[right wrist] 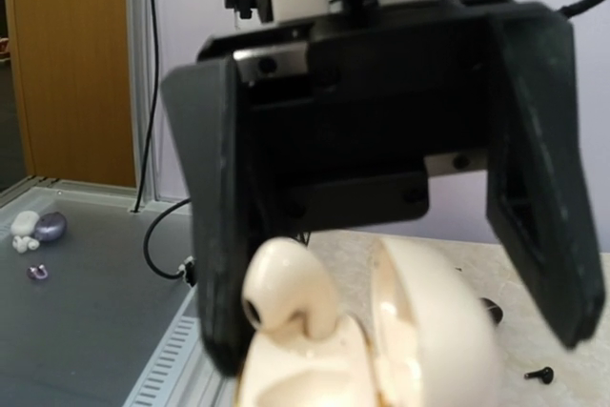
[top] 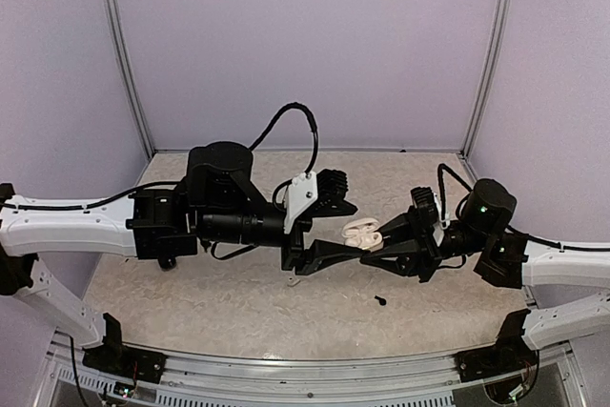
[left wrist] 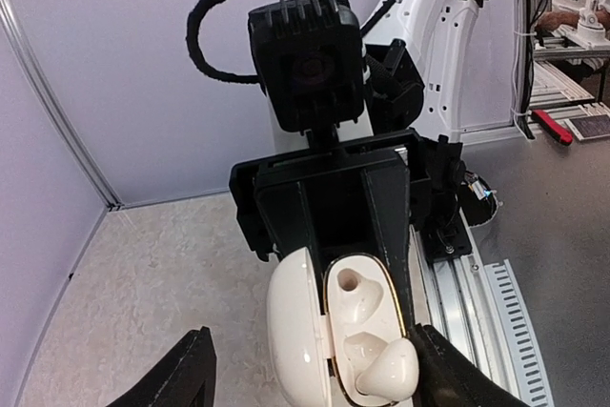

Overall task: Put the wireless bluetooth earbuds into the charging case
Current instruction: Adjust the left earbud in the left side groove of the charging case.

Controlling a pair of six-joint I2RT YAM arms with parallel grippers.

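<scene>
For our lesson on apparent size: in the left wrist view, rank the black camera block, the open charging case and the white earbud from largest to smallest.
Tied first: charging case and camera block. They look alike in size, and the case is nearer and cropped, so they are unranked.
Last: white earbud, clearly smallest.

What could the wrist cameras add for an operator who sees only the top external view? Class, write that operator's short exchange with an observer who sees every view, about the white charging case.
Operator: From above the charging case is just a white blob. Is it open?
Observer: Yes. The left wrist view shows its lid swung aside.
Operator: Is anything inside it?
Observer: One white earbud sits in its socket; the second socket is empty.
</scene>
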